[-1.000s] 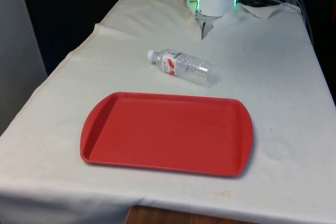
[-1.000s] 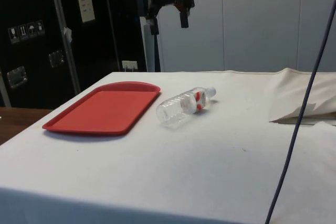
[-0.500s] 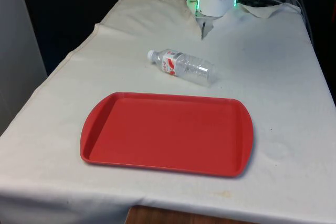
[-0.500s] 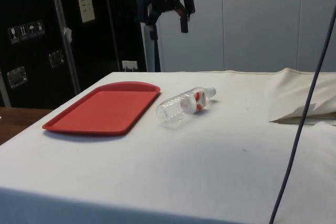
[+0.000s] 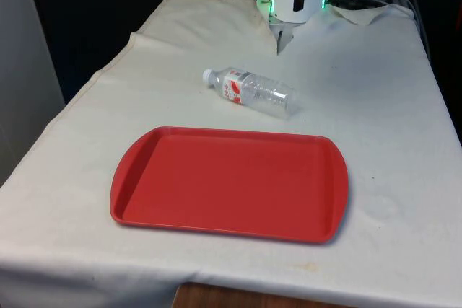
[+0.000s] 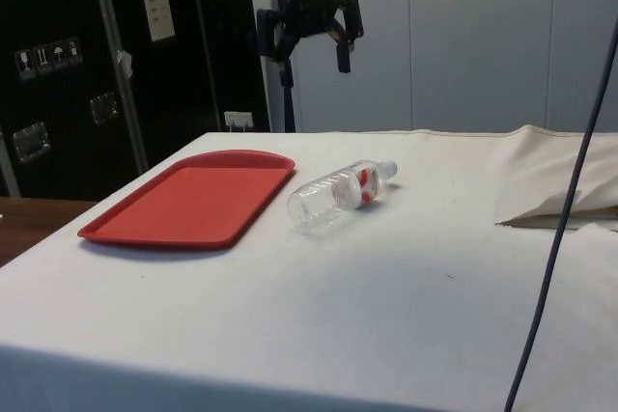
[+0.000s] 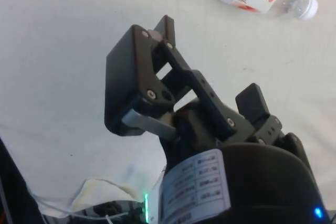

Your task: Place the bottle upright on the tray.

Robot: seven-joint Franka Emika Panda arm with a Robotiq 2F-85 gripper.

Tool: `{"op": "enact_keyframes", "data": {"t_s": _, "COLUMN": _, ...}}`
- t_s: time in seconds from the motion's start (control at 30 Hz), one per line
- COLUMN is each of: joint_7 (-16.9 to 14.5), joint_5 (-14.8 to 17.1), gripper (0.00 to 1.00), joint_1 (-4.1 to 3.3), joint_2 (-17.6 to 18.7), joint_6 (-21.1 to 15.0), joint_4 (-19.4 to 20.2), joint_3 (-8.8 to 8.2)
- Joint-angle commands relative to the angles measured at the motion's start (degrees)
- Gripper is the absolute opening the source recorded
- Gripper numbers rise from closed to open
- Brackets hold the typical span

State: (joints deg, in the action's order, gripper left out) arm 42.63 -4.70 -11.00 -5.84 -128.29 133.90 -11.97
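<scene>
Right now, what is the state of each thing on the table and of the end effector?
bottle: lying on its side on the cloth, cap on, beside the tray, apart from it.
tray: flat on the table, red, nothing on it.
end effector: open, holding nothing, high above the table, apart from the bottle.
cloth: white, covers the table, folded up at the far end.

The white-clothed bench (image 5: 375, 106) carries a red tray (image 5: 229, 182) at frame centre and a clear bottle (image 5: 253, 91) lying above it.
</scene>
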Motion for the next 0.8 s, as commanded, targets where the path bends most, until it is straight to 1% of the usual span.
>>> {"op": "enact_keyframes", "data": {"t_s": 0.0, "joint_7": 1.03, "joint_5": -0.46, "gripper": 1.0, "joint_1": 0.17, "joint_2": 0.23, "joint_6": -0.92, "joint_4": 0.4, "joint_3": 0.0}}
{"op": "enact_keyframes", "data": {"t_s": 0.1, "joint_7": 2.12, "joint_5": -0.57, "gripper": 1.0, "joint_1": 0.34, "joint_2": 0.74, "joint_6": -1.26, "joint_4": 0.57, "joint_3": -0.06}}
{"op": "enact_keyframes", "data": {"t_s": 0.13, "joint_7": 1.43, "joint_5": -0.11, "gripper": 1.0, "joint_1": 0.23, "joint_2": 0.63, "joint_6": -0.17, "joint_4": 0.23, "joint_3": 0.0}}
{"op": "enact_keyframes", "data": {"t_s": 0.17, "joint_7": 2.41, "joint_5": -0.57, "gripper": 1.0, "joint_1": 0.4, "joint_2": 0.92, "joint_6": -1.32, "joint_4": 0.63, "joint_3": -0.06}}
{"op": "enact_keyframes", "data": {"t_s": 0.3, "joint_7": 3.84, "joint_5": -0.57, "gripper": 1.0, "joint_1": 0.52, "joint_2": 1.66, "joint_6": -2.01, "joint_4": 0.92, "joint_3": -0.17}}
{"op": "enact_keyframes", "data": {"t_s": 0.37, "joint_7": 4.35, "joint_5": -0.57, "gripper": 1.0, "joint_1": 0.57, "joint_2": 1.95, "joint_6": -2.18, "joint_4": 1.03, "joint_3": -0.23}}
{"op": "enact_keyframes", "data": {"t_s": 0.4, "joint_7": 3.72, "joint_5": -0.17, "gripper": 1.0, "joint_1": 0.46, "joint_2": 1.89, "joint_6": -1.26, "joint_4": 0.74, "joint_3": -0.17}}
{"op": "enact_keyframes", "data": {"t_s": 0.43, "joint_7": 4.58, "joint_5": -0.57, "gripper": 1.0, "joint_1": 0.52, "joint_2": 2.06, "joint_6": -2.23, "joint_4": 1.03, "joint_3": -0.23}}
{"op": "enact_keyframes", "data": {"t_s": 0.67, "joint_7": 6.76, "joint_5": -0.52, "gripper": 1.0, "joint_1": 0.57, "joint_2": 3.15, "joint_6": -2.98, "joint_4": 1.49, "joint_3": -0.63}}
{"op": "enact_keyframes", "data": {"t_s": 0.7, "joint_7": 6.19, "joint_5": -0.17, "gripper": 1.0, "joint_1": 0.46, "joint_2": 3.09, "joint_6": -2.23, "joint_4": 1.32, "joint_3": -0.63}}
{"op": "enact_keyframes", "data": {"t_s": 0.73, "joint_7": 6.99, "joint_5": -0.52, "gripper": 1.0, "joint_1": 0.57, "joint_2": 3.27, "joint_6": -3.04, "joint_4": 1.55, "joint_3": -0.69}}
{"op": "enact_keyframes", "data": {"t_s": 0.77, "joint_7": 7.45, "joint_5": -0.46, "gripper": 1.0, "joint_1": 0.57, "joint_2": 3.44, "joint_6": -3.04, "joint_4": 1.6, "joint_3": -0.8}}
